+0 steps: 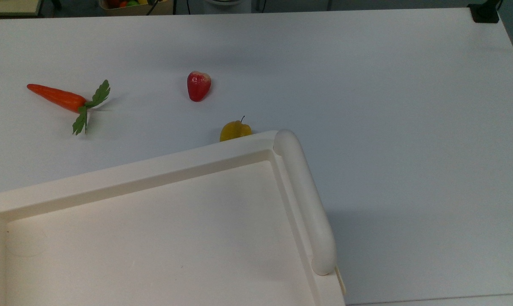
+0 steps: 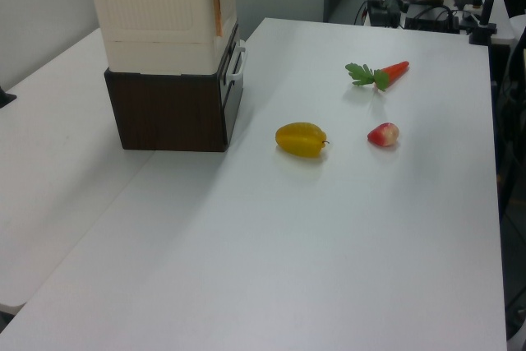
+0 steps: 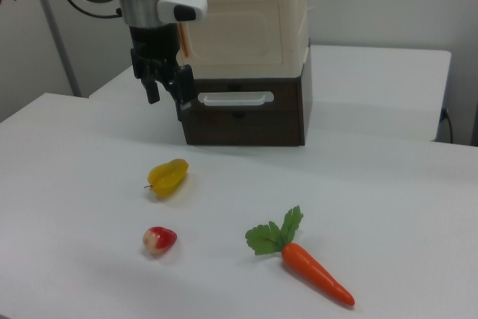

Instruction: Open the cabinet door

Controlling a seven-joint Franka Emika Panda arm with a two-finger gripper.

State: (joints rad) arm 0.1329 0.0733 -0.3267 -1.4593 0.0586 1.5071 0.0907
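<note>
The gripper (image 3: 166,93), fingers parted and empty, hangs well clear of the cabinet door's (image 3: 235,35) 9 o'clock edge; it should hook that edge squarely before swinging outward.

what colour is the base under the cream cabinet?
Dark brown, wood-look; the base under the cabinet shows best in the left view.

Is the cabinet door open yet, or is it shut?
Shut, as far as shows. In the right view the cabinet door lies flush with the cabinet front, no gap at its edges. The gripper hangs well away from it, open.
</note>
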